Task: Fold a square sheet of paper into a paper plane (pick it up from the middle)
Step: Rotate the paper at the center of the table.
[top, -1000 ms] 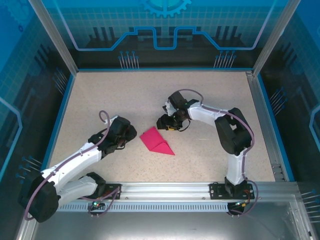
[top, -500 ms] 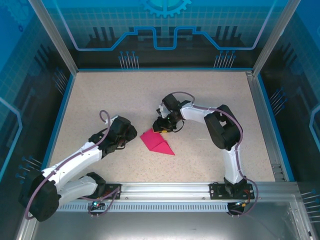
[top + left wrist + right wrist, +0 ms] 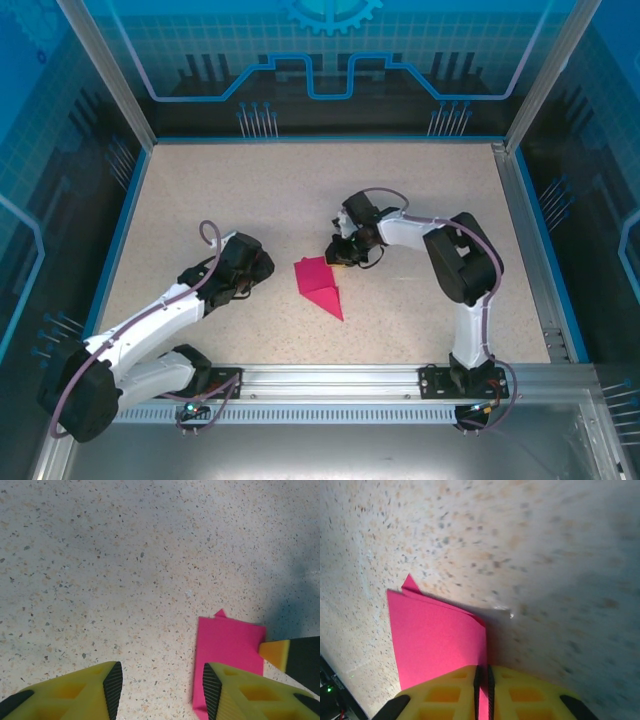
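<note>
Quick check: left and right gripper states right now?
Left gripper: open, holding nothing.
Right gripper: shut on the edge of the pink paper.

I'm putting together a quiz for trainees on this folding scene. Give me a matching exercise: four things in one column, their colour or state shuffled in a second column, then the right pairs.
Column one:
1. left gripper
2. right gripper
3. folded paper
4. table

Column two:
A. speckled beige
B. shut on the paper's edge
C. magenta pink
D. open, holding nothing

Pairs: 1-D, 2-B, 3-C, 4-A
</note>
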`<action>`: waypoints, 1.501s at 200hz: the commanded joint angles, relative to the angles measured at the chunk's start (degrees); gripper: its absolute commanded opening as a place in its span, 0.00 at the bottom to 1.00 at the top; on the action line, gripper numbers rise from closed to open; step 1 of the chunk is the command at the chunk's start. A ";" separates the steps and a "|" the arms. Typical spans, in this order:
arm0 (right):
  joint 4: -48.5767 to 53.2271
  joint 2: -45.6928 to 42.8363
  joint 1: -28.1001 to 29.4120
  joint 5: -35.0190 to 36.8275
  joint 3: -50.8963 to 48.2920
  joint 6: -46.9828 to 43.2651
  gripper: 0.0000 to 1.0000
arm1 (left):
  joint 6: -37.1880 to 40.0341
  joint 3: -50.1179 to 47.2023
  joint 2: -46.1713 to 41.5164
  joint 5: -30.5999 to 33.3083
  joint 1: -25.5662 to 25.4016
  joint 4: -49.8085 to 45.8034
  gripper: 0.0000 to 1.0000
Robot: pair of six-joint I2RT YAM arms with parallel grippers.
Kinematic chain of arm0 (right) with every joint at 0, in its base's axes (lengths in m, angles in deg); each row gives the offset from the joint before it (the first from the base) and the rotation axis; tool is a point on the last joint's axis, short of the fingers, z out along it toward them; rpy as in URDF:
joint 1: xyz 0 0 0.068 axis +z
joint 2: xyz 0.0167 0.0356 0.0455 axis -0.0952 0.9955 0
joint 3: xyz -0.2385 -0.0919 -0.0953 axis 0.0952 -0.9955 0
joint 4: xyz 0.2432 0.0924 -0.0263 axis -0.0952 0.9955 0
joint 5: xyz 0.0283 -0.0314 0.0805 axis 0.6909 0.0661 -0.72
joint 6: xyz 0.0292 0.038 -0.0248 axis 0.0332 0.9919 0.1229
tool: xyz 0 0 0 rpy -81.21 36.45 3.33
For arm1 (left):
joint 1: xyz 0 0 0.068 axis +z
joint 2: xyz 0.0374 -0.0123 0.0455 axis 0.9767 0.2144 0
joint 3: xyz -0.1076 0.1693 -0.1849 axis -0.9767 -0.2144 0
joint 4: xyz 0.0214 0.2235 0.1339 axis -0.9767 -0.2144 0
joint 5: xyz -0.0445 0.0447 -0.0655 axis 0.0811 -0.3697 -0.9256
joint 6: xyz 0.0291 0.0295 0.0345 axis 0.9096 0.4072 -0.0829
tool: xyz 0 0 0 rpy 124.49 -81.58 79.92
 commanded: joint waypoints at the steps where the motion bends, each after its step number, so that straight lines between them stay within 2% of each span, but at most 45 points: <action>1: -4.39 -4.01 -2.20 2.43 -4.19 3.56 0.15 | 0.85 2.27 1.07 -0.93 0.42 -0.99 0.50; 14: -6.53 -5.55 -3.03 2.61 -6.93 5.18 0.17 | 1.04 2.42 1.78 -1.55 0.40 -0.69 0.50; 26: -7.17 -6.94 -3.46 3.58 -8.55 5.83 0.23 | 1.06 2.52 2.47 -2.26 0.40 -0.25 0.50; 43: -5.31 -8.50 -3.53 5.39 -8.98 5.05 0.29 | 1.05 2.49 3.43 -3.22 0.48 0.30 0.50; 79: -0.26 -12.34 -3.61 9.69 -8.89 2.92 0.35 | 2.07 3.22 4.74 -4.67 0.42 1.11 0.50; 112: 1.13 -15.59 -3.52 8.69 -9.36 1.72 0.36 | 2.56 4.22 7.16 -6.59 0.46 1.82 0.49; 155: 2.67 -19.75 -3.38 10.78 -10.37 1.35 0.36 | 3.69 4.44 8.44 -9.94 0.43 4.64 0.51; 214: 3.68 -23.77 -3.45 10.63 -12.36 0.81 0.34 | 4.75 4.92 9.79 -13.23 0.38 7.17 0.51; 241: 2.04 -24.02 -3.38 8.02 -13.94 1.22 0.36 | 5.81 6.17 12.19 -16.03 0.03 8.65 0.51; 300: 1.04 -23.01 1.89 7.43 -14.60 2.36 0.43 | 5.87 8.68 17.93 -18.31 -1.60 9.64 0.51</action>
